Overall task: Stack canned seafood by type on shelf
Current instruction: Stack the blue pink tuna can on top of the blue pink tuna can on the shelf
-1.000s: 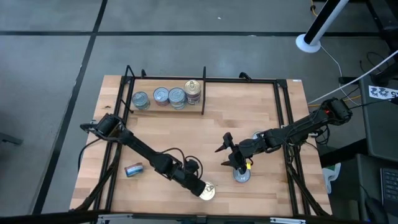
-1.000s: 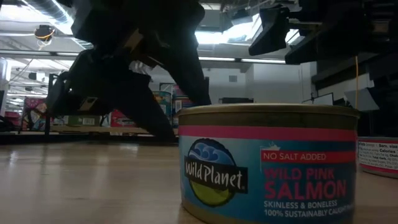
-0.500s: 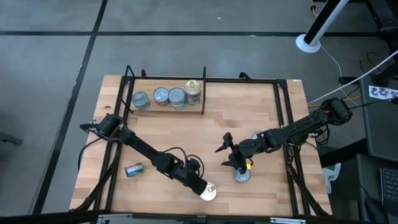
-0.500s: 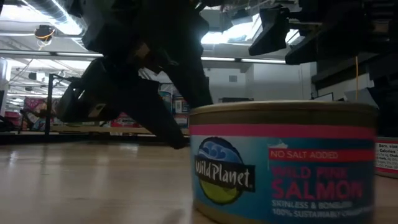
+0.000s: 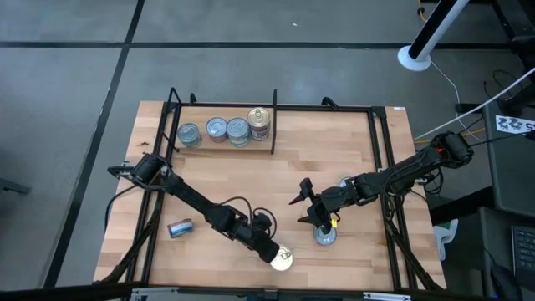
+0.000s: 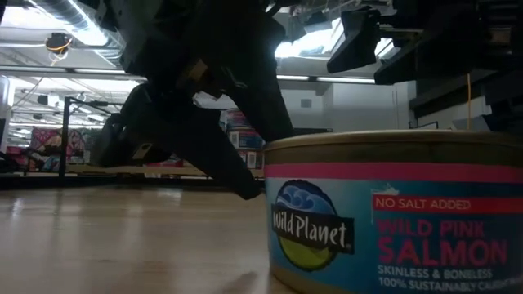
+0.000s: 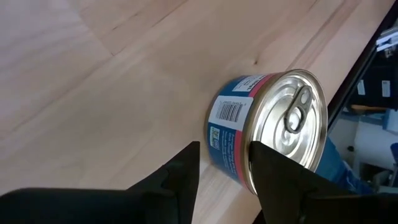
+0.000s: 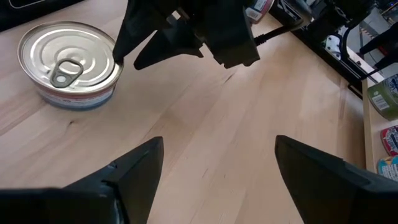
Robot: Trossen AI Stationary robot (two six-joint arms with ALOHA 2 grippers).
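On the table top, a light wooden board inside a thin black frame, 1 tin lies on its side (image 5: 180,227) near the left rail, well apart from the rest. Toward the far left corner, 4 tins stand in a row (image 5: 224,130) against a short black divider bar (image 5: 273,125): 3 flat ones with silver-blue tops, then at the right end, just beside the bar, a taller stack topped by a pale gold pull-tab lid (image 5: 260,117). The left arm reaches from the left rail across to the near edge, where the left gripper (image 5: 272,253) sits at a salmon tin (image 7: 267,130) with a gold pull-tab top. In the left wrist view its 2 dark fingers (image 7: 186,171) are spread slightly, 1 beside the tin's labelled wall and 1 in front of its lid; whether they press on the tin cannot be told. The low view shows this same tin (image 6: 392,212) close up, upright on the board, with a pink band and a blue label. Further right, the right gripper (image 5: 316,219) hangs over another flat tin (image 5: 325,235) near the front edge, and its fingers (image 8: 137,171) stand wide apart with bare board between them.
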